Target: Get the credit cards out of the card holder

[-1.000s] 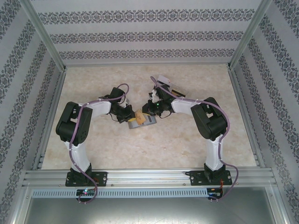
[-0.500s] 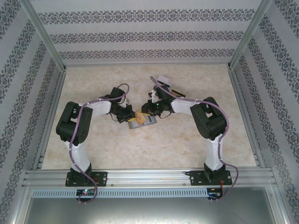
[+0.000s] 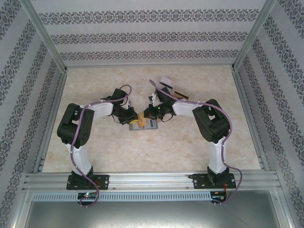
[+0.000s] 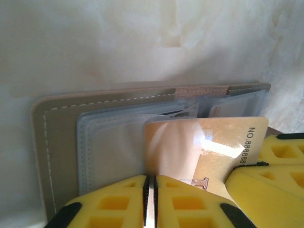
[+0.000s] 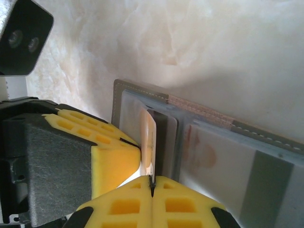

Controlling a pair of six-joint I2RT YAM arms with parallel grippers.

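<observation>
The right gripper [image 5: 152,187] is clamped on the edge of a gold-yellow plastic credit card [image 4: 204,142], which sits partly inside a clear sleeve [image 4: 109,142] of the flat grey bifold card holder [image 4: 57,142]. The left gripper [image 4: 149,199] is at the holder's 9 o'clock; I cannot tell how far its fingers are open or what, if anything, is between them. A white card [image 3: 166,81] and a darker card [image 3: 181,92] lie at the holder's 1 o'clock.

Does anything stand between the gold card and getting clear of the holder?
Only the clear sleeve of the holder, which covers the left part of the card in the left wrist view. The right claw is shut on the card; nothing else visible blocks its way out.
</observation>
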